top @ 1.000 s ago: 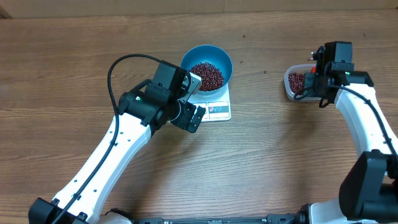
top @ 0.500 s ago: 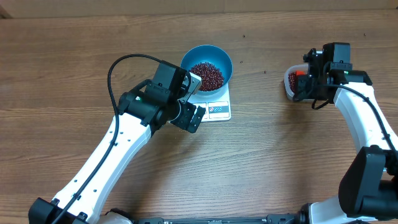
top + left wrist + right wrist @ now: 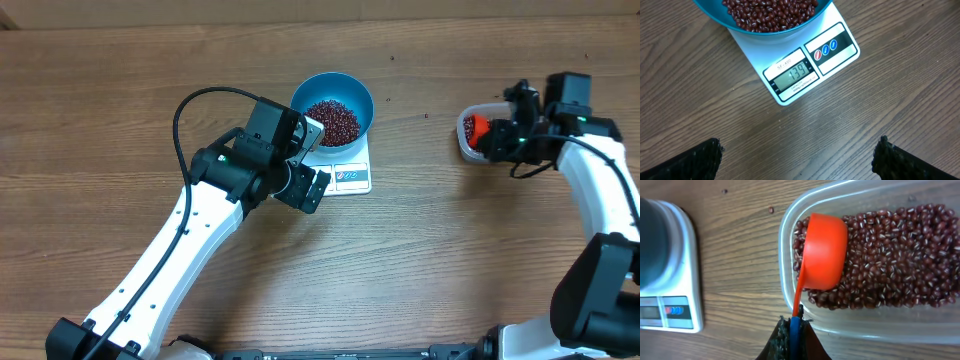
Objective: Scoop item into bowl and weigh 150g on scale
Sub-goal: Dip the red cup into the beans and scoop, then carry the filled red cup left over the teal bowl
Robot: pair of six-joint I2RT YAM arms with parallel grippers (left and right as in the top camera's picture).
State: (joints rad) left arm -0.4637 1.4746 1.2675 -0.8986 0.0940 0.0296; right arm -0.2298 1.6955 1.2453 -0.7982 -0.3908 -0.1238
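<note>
Many beans (image 3: 770, 12) lay in the blue bowl (image 3: 358, 95) on the scale (image 3: 752, 47); the left gripper (image 3: 797, 152) hung beside it, fingers spread. Meanwhile the right gripper (image 3: 794, 330) pinched the red scoop (image 3: 822, 252) by its handle, cup resting on beans in the tub (image 3: 865, 325).

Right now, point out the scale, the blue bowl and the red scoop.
scale (image 3: 795, 77), left wrist view, on its display window.
bowl (image 3: 333, 85), overhead view, on its bare inner wall.
scoop (image 3: 824, 252), right wrist view, on its cup.

A: Overhead?
B: Straight down from high, whole worktop (image 3: 100, 100) framed.
A: Wrist views?
B: Left, close above the scale (image 3: 805, 65); right, close over the tub (image 3: 786, 287), the same scale at frame left.
</note>
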